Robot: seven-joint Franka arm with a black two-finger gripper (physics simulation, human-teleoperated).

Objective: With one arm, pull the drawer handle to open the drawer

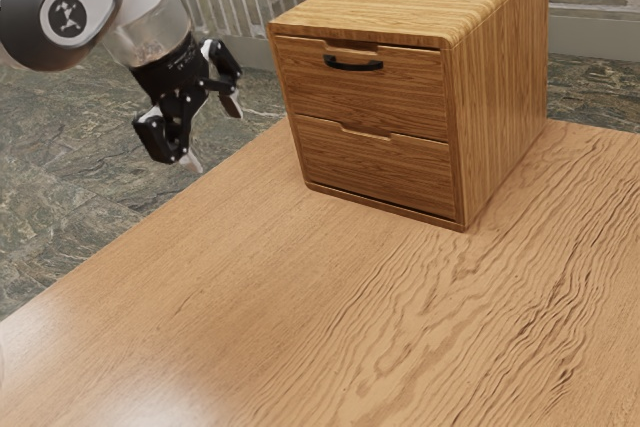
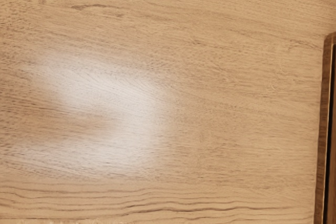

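The claw (image 1: 215, 135) hangs in the air above the table (image 1: 350, 327), its 2 black fingers spread wide and nothing between them. The job looks to be at the approach step: no contact has been made.

The drawer handle (image 1: 353, 64), a slim black bar, sits on the upper of 2 drawers in the wooden cabinet (image 1: 490, 77). It lies ahead of the claw, well apart from it and somewhat higher than the fingertips. The top drawer (image 1: 365, 97) appears fully shut, flush with the lower drawer (image 1: 380, 162) beneath it.

In the wrist view, bare table lies under the hand, and the cabinet's base edge (image 2: 326, 129) shows at the right.

Next, the claw probably has to rise, travel forward to the handle, set 1 finger on either side of the bar, close, then pull straight back.

No readable writing appears; the round grey cap (image 1: 68, 15) on the arm carries only a small black emblem.
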